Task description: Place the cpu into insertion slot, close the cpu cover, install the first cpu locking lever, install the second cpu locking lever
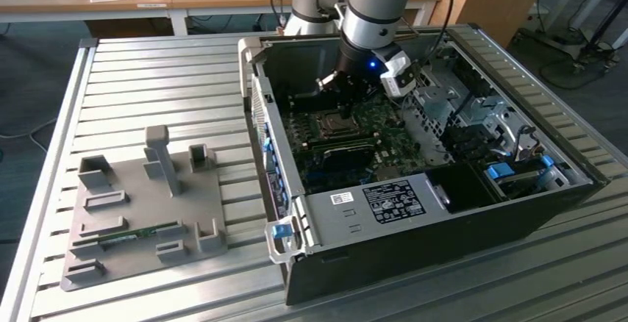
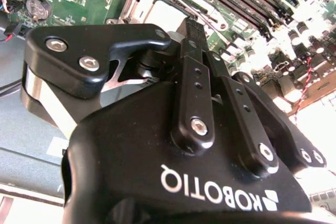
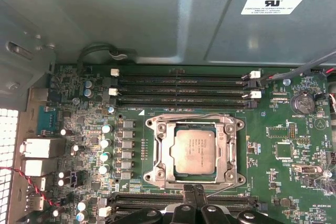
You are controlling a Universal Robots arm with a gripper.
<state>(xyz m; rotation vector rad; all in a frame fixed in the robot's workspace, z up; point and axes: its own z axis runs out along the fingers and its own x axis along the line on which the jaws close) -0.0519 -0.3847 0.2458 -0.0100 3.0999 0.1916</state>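
A Universal Robots arm's claw [image 1: 339,92] is seen lowered into an open computer case [image 1: 549,190] on a slatted metal table [image 1: 147,79], poised just above the green motherboard [image 3: 283,145]. In the first wrist view the cpu [image 3: 195,151] is shown already seated flat in the insertion slot [image 3: 223,153], directly ahead of the fingertips [image 3: 195,195], with the silver cpu cover [image 3: 157,153] laid down around it so that the chip's metal top shows through the square cut-out. The fingers are drawn together with nothing between them, their tips near the socket's closest edge; whether they touch it cannot be told. The chip is judged to be light, stiff and smooth-topped, with a delicate contact side, so it would best be taken by its opposite edges and kept level; the cover is thin sheet metal, springy at its hinge, better pressed at its free edge than gripped. Long black memory slots [image 3: 181,82] lie beyond the socket, with another bank just under the fingers. The second wrist view gives the closed finger linkage [image 2: 199,77] from behind, hiding much of the socket, while the exterior view alone takes in the grey parts fixture [image 1: 147,212] well away from the claw, a green memory stick [image 1: 128,235] lying in it.
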